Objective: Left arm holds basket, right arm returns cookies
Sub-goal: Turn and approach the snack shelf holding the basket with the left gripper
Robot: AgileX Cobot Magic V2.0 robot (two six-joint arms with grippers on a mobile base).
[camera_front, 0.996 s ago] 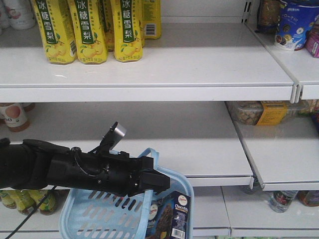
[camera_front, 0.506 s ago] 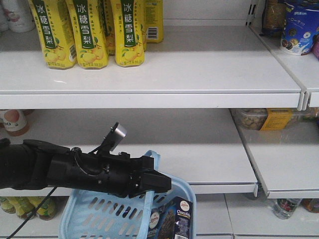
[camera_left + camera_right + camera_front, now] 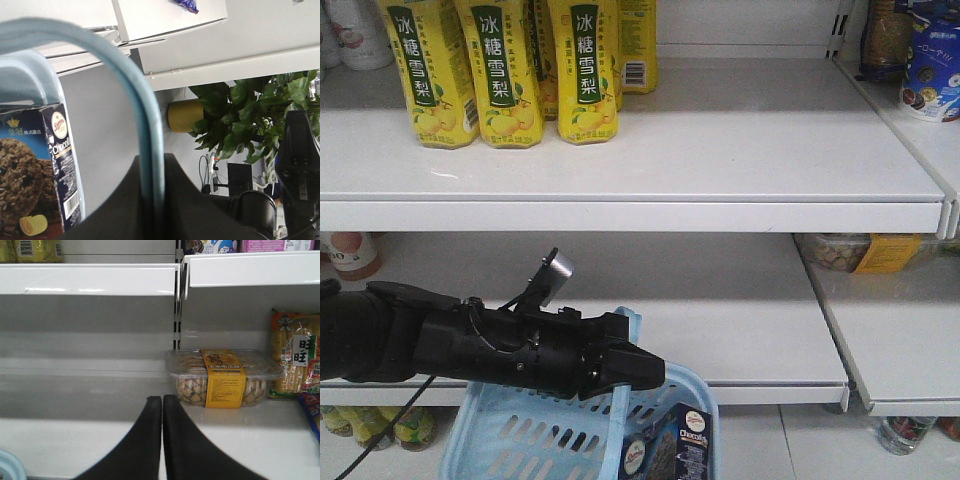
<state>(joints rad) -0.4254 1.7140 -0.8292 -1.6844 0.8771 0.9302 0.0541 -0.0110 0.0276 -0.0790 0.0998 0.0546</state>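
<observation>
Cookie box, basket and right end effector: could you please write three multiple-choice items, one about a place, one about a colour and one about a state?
1. Where is the cookie box in relation to the basket?
A. beside it
B. inside it
C. under it

2. What colour is the basket?
A. red
B. light blue
C. yellow

3. In what state is the right end effector?
A. wide open
B. shut on the cookie box
C. shut, holding nothing

Answers:
1 B: in the front view the box stands within the basket walls.
2 B: its rim and slotted wall are light blue.
3 C: in the right wrist view the two fingers meet with nothing between them.
</observation>
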